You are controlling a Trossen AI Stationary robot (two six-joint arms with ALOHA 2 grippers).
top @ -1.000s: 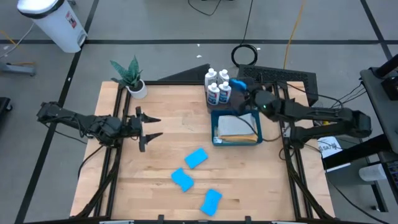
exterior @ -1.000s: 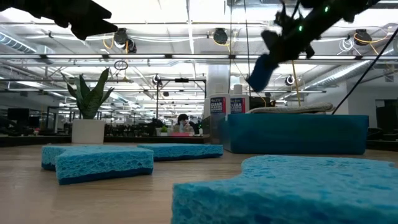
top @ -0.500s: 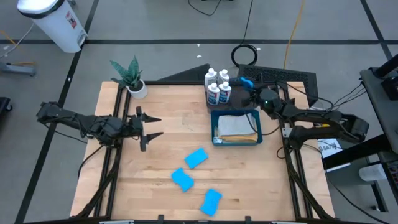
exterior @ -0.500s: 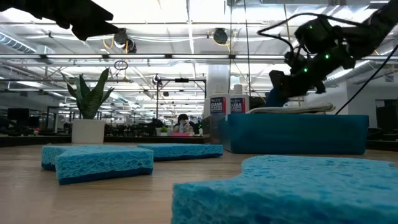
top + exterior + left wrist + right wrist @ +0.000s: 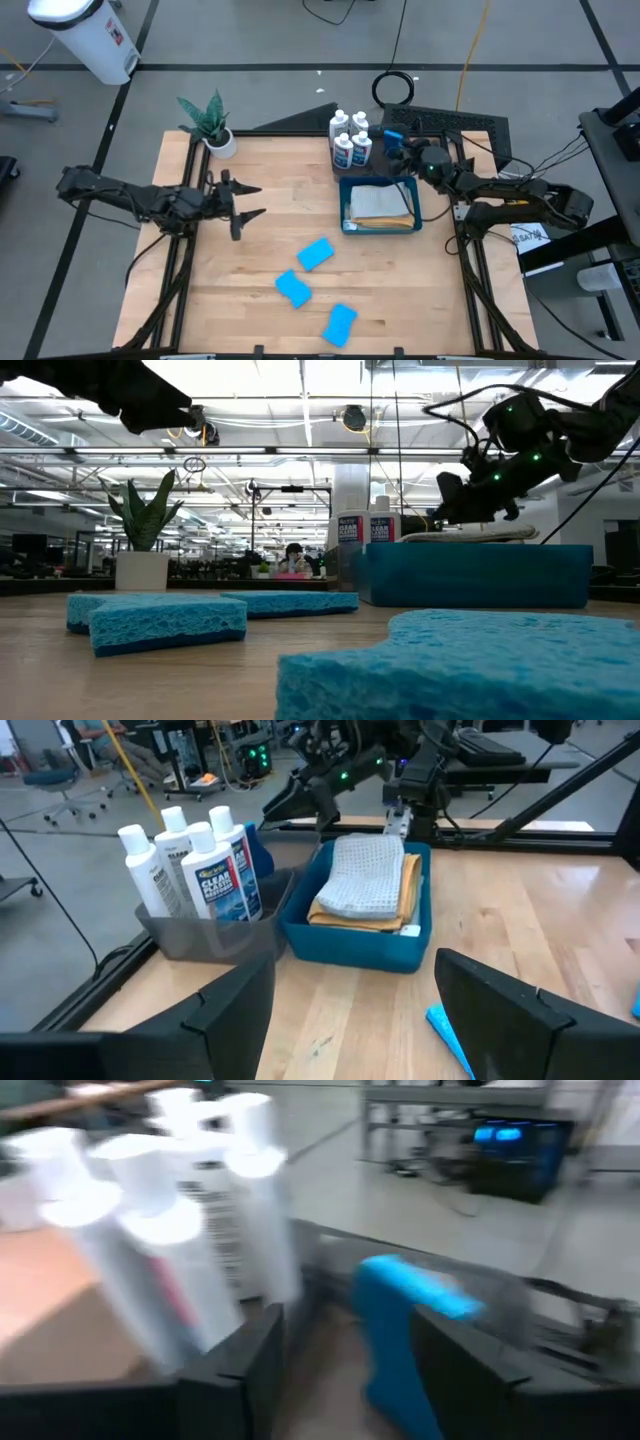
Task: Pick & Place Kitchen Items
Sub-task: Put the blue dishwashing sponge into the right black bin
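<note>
Sponge [image 5: 400,1320] – bright blue, standing on edge in the dark grey tray [image 5: 200,935], just beside the cluster of white bottles [image 5: 350,140] at the far edge of the table. Bracketed by the right gripper [image 5: 400,145], fingers parted wider than the sponge, with a gap showing on the bottle side, so apparently no longer pinched. Judged light, soft and springy: squashes under a firm grip, recovers on release, not fragile, unlikely to slip from rubbery pads. Best taken across the narrow thickness, near the middle, with only modest squeeze.

Three more sponges [image 5: 316,253] flat on the wood near the front of the table, well apart from the tray. Easiest gripped across the short side from above, pads low against the board.

Folded cloths [image 5: 365,880], grey on orange, stacked in the blue bin [image 5: 380,228] right next to the tray. Limp – likely to sag and unfold if lifted by one corner.

Left gripper [image 5: 238,205] hovering over bare wood at the left-middle of the table, fingers spread, holding nothing.
</note>
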